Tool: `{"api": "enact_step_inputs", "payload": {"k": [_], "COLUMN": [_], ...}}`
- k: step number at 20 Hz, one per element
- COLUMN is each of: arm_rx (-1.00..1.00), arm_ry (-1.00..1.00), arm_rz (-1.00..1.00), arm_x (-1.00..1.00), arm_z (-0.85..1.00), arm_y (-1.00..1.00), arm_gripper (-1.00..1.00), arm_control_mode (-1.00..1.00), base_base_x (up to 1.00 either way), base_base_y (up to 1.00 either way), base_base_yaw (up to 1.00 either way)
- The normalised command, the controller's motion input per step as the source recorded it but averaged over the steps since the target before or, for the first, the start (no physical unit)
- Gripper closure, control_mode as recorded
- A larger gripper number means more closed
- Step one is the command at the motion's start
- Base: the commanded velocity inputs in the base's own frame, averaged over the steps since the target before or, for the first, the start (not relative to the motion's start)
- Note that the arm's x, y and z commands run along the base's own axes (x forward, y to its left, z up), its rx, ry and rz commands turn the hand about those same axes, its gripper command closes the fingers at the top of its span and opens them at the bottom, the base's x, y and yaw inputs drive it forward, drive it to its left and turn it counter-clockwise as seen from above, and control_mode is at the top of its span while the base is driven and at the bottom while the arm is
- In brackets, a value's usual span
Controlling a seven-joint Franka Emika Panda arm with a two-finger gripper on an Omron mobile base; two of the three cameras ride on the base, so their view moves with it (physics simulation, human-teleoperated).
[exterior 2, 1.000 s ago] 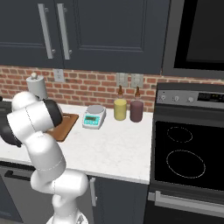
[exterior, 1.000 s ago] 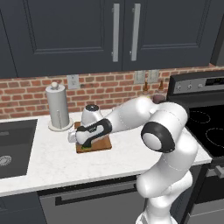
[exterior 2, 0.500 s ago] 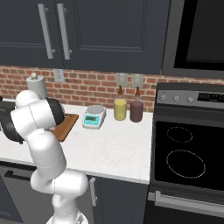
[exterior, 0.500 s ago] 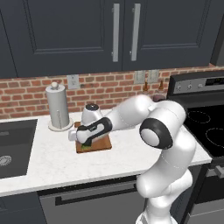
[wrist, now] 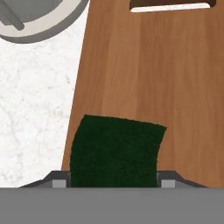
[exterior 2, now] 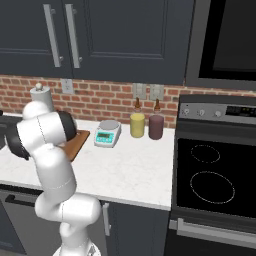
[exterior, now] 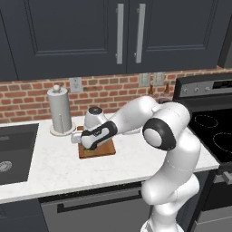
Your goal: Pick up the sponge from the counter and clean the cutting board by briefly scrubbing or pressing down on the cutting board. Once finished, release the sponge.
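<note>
Our two base views look forward and down, sharing the counter [exterior: 54, 158]; our hand view hangs close above the cutting board [wrist: 162, 74].

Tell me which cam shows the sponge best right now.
Hand view: the sponge lies dark green side up on the cutting board, between the gripper fingers. Left base view gives a green sliver under the hand. In the right base view the arm blocks that spot.
</note>
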Motion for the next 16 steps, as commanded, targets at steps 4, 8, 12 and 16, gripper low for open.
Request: {"api": "enact_step_inputs", "payload": {"k": [4, 8, 12, 16], "arm_rx": [-0.01, 0.0, 0.0, 0.0], "arm_ry": [-0.09, -0.09, -0.05, 0.0], "arm_rz": [0.0, 0.0, 0.0, 0.0], "arm_x": [0.34, 0.39, 0.46, 0.5], "arm_z": [0.0, 0.0, 0.0, 0.0], "arm_y": [0.0, 0.0, 0.0, 0.0], "arm_gripper": [1.0, 1.0, 1.0, 1.0], "arm_control_mode": [-1.0, -1.0, -1.0, -1.0], "base_base_x": [0.0, 0.0, 0.0, 0.0], "base_base_y": [0.0, 0.0, 0.0, 0.0], "base_base_yaw": [0.0, 0.0, 0.0, 0.0]}}
